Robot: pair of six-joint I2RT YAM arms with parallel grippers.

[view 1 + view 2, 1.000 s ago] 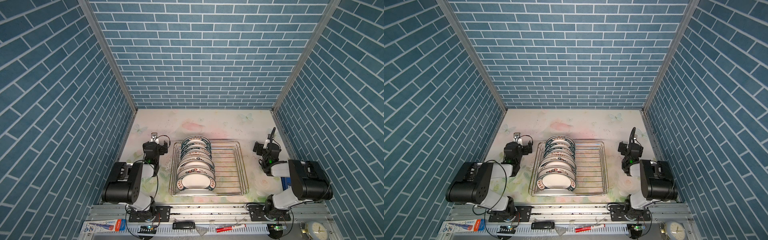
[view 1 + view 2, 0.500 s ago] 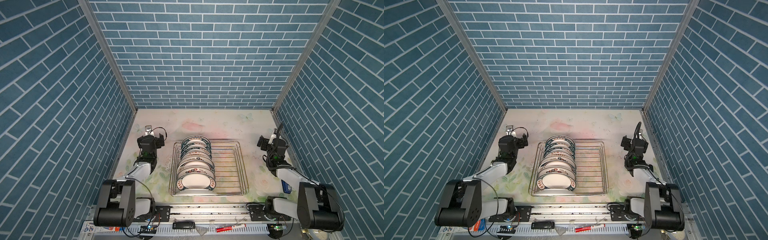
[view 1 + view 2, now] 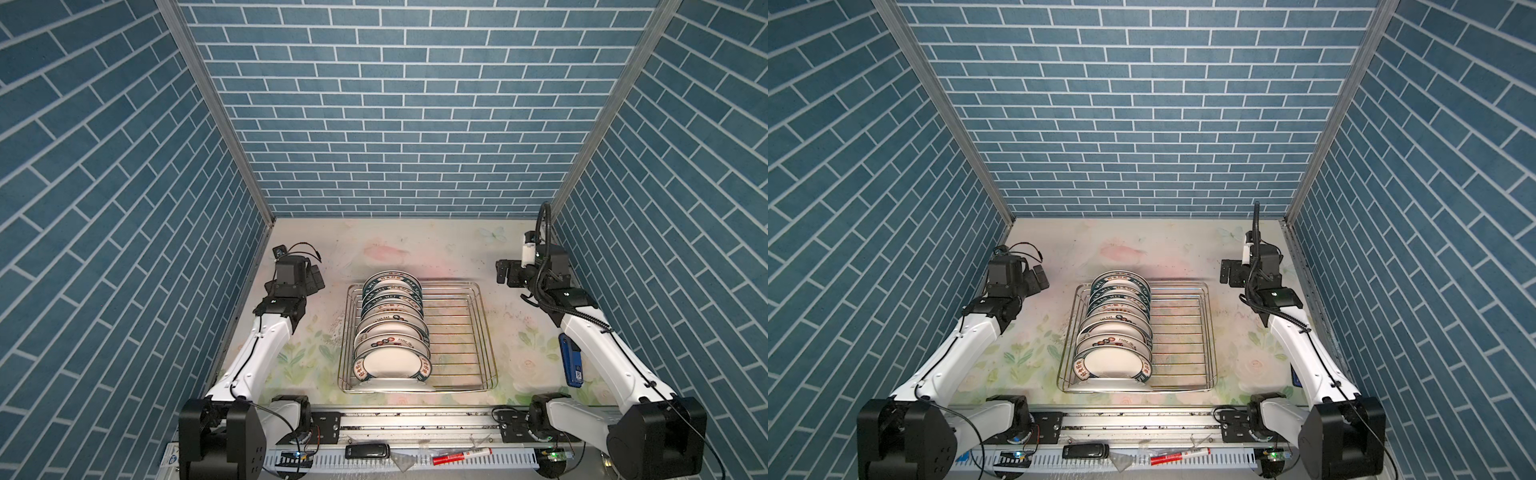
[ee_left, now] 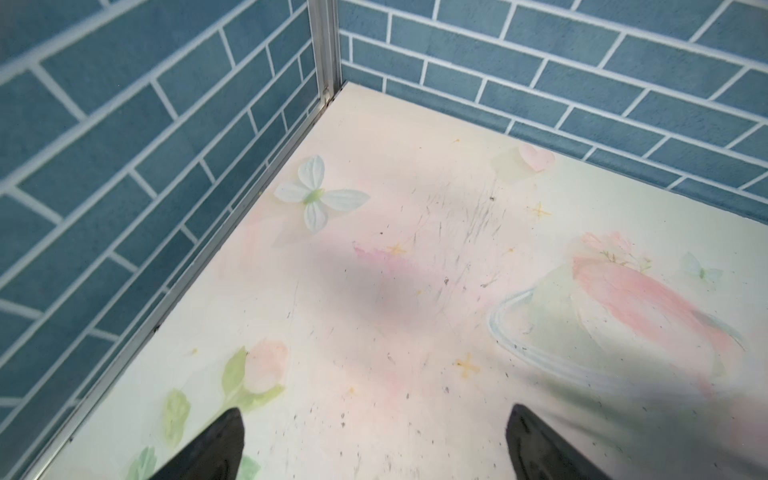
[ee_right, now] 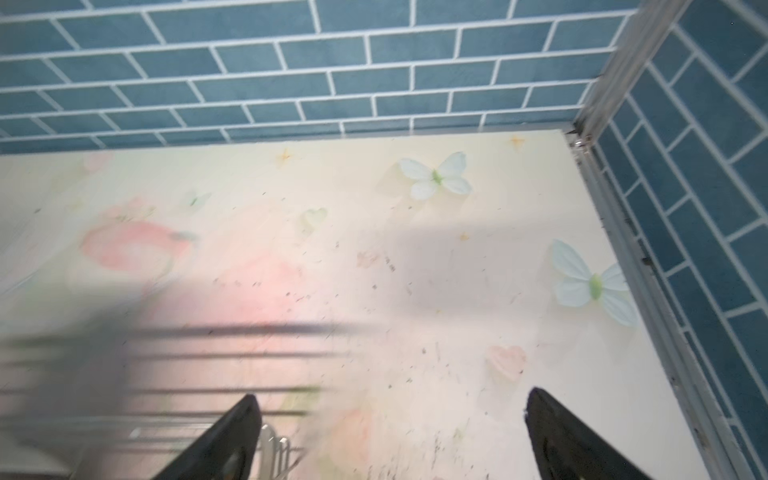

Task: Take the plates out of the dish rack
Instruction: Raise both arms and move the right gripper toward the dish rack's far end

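Standing in the silver dish rack point(image 3: 454, 329), green-rimmed white plates point(image 3: 390, 362); left gripper point(image 3: 312, 277), right gripper point(image 3: 508, 272) agape.

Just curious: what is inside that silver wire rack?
The dish rack holds a row of white plates along its left side; the right side is bare wire. Each plate covers most of the one behind.

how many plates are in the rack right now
8, roughly: the plates stand on edge in one row down the left side of the dish rack, from the front plate to the rearmost plate. They overlap, so one may be hidden.
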